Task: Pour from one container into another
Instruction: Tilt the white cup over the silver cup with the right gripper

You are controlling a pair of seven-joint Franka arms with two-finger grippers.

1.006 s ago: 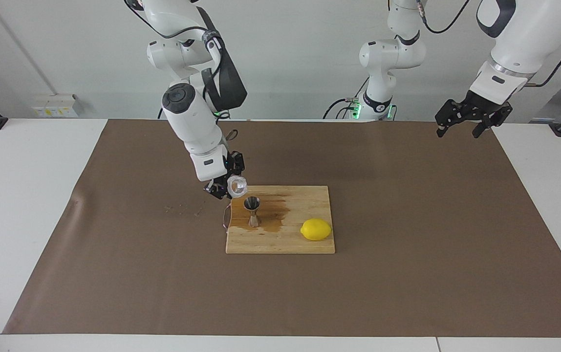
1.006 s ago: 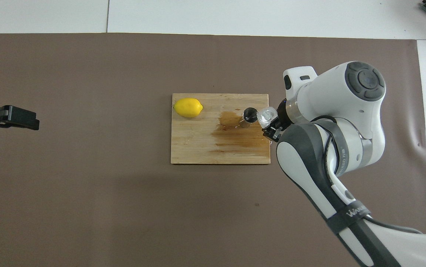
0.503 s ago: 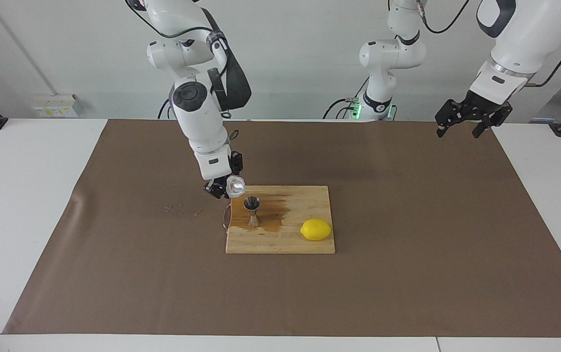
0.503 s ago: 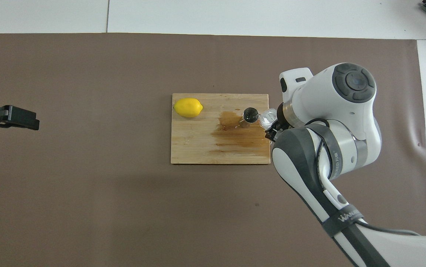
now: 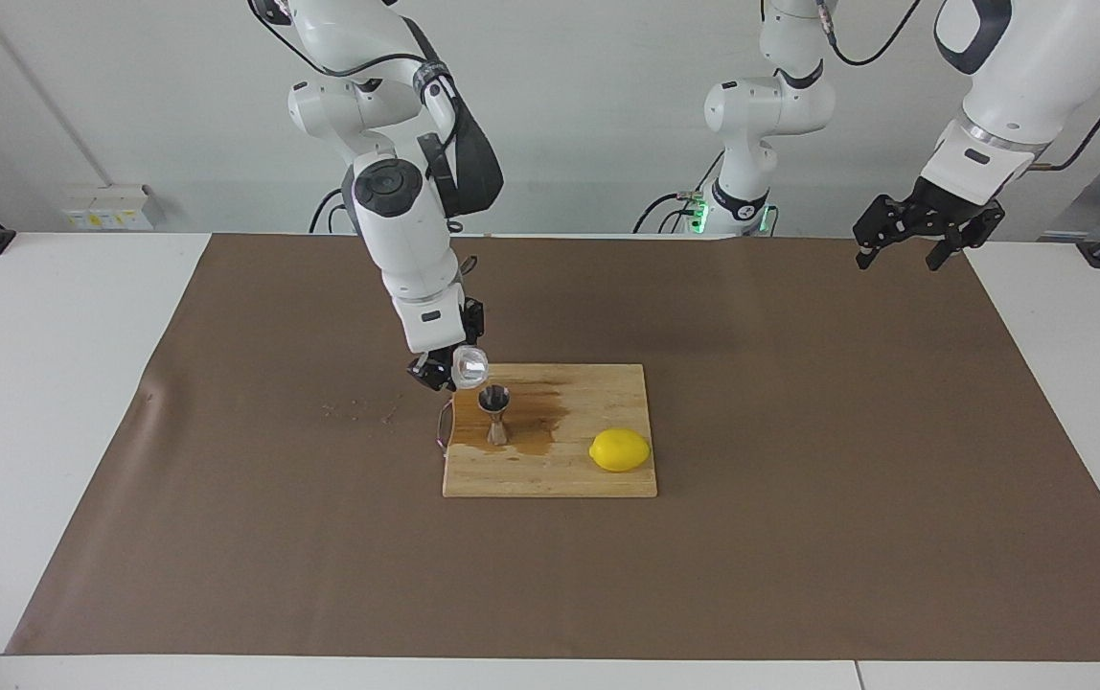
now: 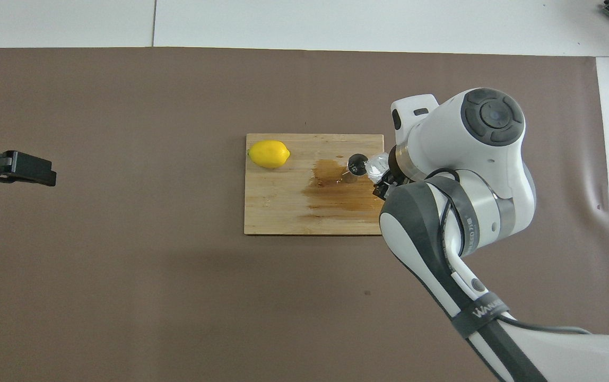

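Pincer (image 5: 447, 370) on my right arm is clamped on the small translucent white plastic cup (image 5: 469, 364), which I hold tipped on its side, mouth turned toward the shiny steel hourglass jigger (image 5: 494, 413) and just above its rim. From the facing view the cup's lip looks apart from the jigger, though I can't be sure of the gap. The jigger stands upright on the rectangular wooden cutting board (image 5: 550, 474), near the board's edge toward the right arm's end of the surface (image 5: 33, 383), with a dark wet stain (image 6: 336, 188) spread over the wood beside it. A yellow lemon (image 5: 620, 449) lies on the same board by the corner toward the left arm's end, well apart from the jigger. The board sits mid-way on the brown mat (image 5: 799, 479). My left arm waits, its pincer (image 5: 900, 247) open and holding nothing, raised over the mat's edge.
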